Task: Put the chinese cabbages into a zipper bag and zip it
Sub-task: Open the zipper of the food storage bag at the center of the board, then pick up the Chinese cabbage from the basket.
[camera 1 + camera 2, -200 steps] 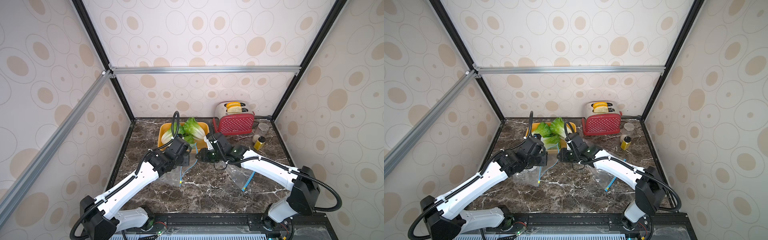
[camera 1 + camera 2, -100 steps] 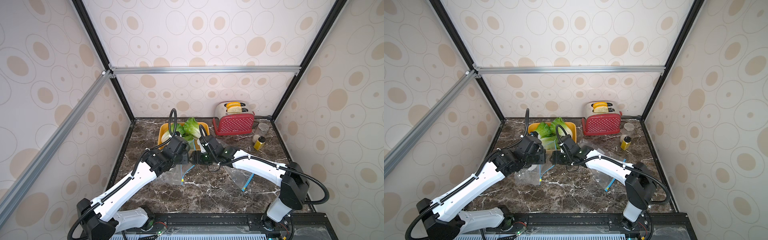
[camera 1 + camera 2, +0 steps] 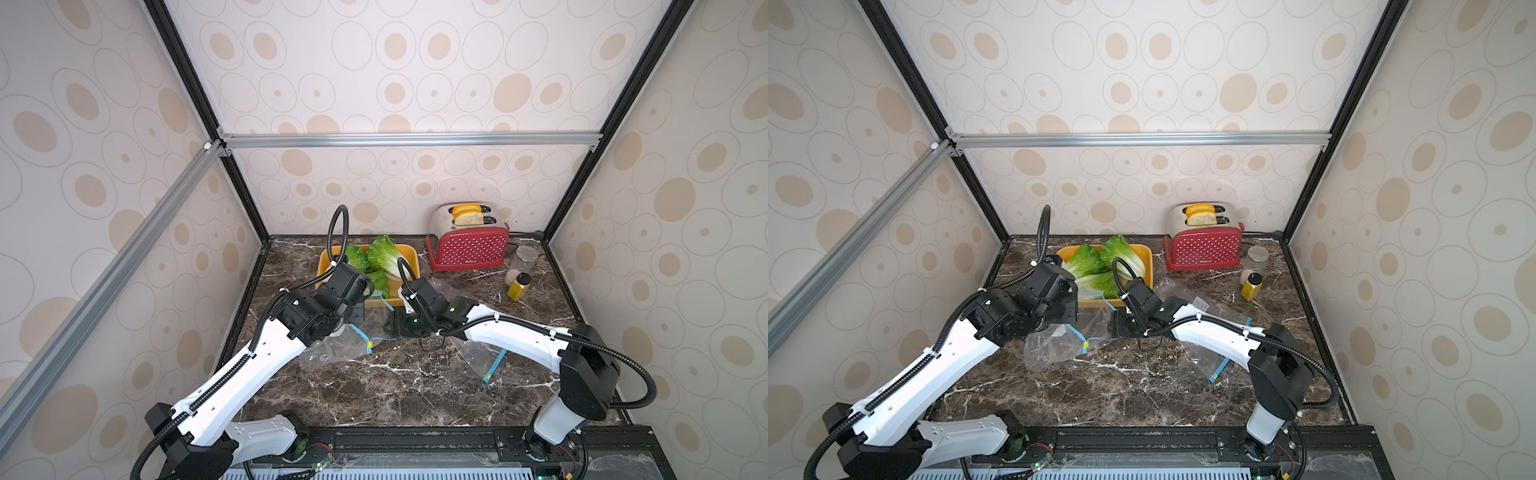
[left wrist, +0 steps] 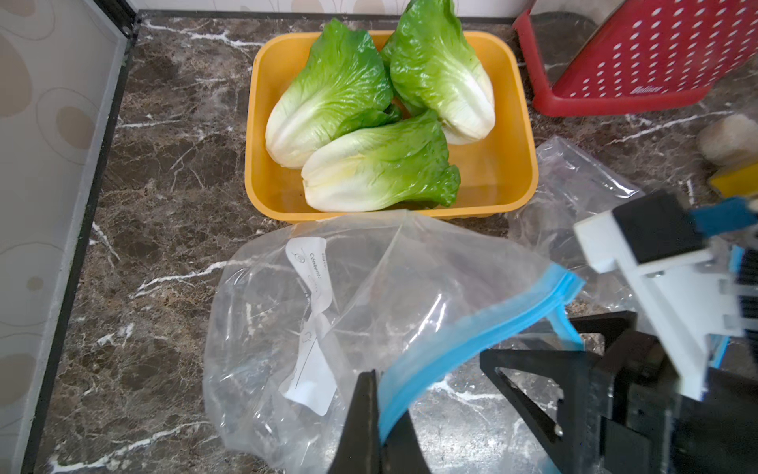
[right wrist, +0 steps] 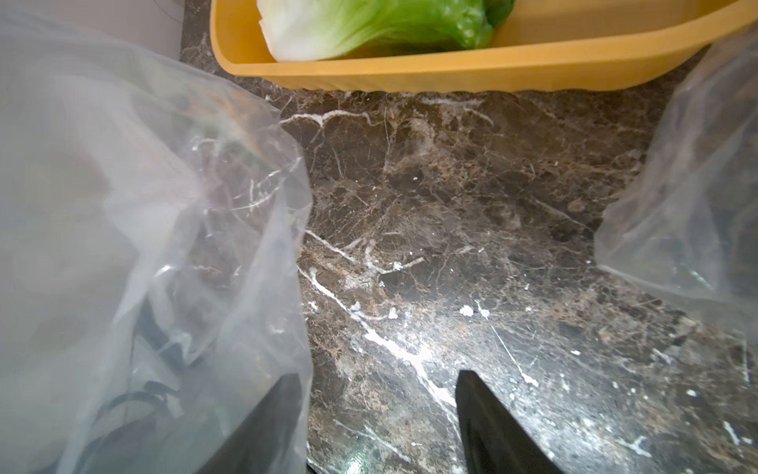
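3 green-white chinese cabbages point(image 4: 369, 135) in yellow tray point(image 4: 504, 172); clear zipper bag point(image 4: 410, 295) w/ blue zip crumpled just beside.

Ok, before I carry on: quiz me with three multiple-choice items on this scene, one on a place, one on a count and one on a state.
1. The chinese cabbages lie:
A. in the yellow tray
B. on the bare marble
C. in the toaster

2. How many cabbage heads are there?
A. two
B. three
C. four

3. The left gripper is:
A. open, holding nothing
B. shut on the zipper bag
C. shut on a cabbage

Answers:
1 A: in the left wrist view, every head sits inside the tray's rim.
2 B: three white bases with green tops can be counted there.
3 B: its jaws pinch the bag's blue strip, and no cabbage is between them.
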You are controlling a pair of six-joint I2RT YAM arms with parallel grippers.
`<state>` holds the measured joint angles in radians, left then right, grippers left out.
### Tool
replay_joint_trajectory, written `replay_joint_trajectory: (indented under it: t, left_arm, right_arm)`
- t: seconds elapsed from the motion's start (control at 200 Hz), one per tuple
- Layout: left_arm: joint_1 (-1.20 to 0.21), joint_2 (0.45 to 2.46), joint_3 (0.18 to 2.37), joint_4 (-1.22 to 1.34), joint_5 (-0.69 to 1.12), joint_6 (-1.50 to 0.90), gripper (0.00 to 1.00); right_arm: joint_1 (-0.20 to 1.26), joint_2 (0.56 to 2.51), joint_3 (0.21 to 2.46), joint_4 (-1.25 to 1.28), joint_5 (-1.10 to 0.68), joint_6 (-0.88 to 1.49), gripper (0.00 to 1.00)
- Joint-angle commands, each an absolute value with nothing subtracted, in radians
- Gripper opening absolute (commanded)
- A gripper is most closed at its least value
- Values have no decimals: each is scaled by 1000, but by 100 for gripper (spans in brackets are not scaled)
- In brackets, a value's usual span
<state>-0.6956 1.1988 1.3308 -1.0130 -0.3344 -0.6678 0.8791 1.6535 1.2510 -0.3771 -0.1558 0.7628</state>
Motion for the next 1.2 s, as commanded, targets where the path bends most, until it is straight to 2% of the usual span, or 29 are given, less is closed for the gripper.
replay_joint_trajectory:
  t: [0.0, 0.135, 0.381, 0.541, 0.816, 0.941, 1.112, 1.192]
  left_arm:
    - [-669, 1194, 1294, -1047, -329, -669, 0]
    - [-606, 1169, 1228, -1016, -281, -669, 0]
    - [-585, 1177, 1218, -1067, -391, -658, 0]
    - [-527, 1184, 1218, -1043, -354, -639, 0]
    - [-430, 1180, 1208, -1008, -329, -607, 0]
    - [-429, 1170, 1194, -987, -341, -606, 0]
    - [-427, 1175, 1192, -968, -339, -610, 0]
    - [-427, 1176, 1185, -961, -340, -612, 0]
  right_arm:
    - [886, 1580, 1309, -355, -204, 712, 69]
    - [881, 1517, 1349, -352, -259, 621, 75]
    - [762, 1494, 1380, -373, -269, 633, 86]
    - [675, 1660, 1429, -313, -345, 618, 88]
    - [648, 1986, 1643, -275, -461, 515, 93]
    - [632, 2088, 1714, -278, -443, 491, 94]
    - [622, 2193, 1805, -284, -463, 473, 94]
    - [621, 2229, 1827, -259, -510, 471, 90]
